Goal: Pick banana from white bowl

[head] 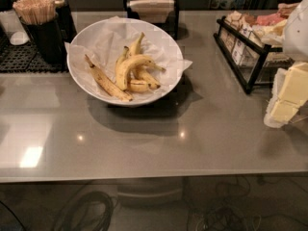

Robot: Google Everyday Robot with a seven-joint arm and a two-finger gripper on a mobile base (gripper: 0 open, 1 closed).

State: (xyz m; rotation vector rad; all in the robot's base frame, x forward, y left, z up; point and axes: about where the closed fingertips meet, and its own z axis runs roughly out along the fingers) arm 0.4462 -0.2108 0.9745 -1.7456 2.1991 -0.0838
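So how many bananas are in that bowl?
4, possibly more hidden, all in the wide paper-lined white bowl: a long speckled banana left, the plump curved yellow banana centre, two upright behind it, their lower ends showing right. The robot's pale claw sits far right.
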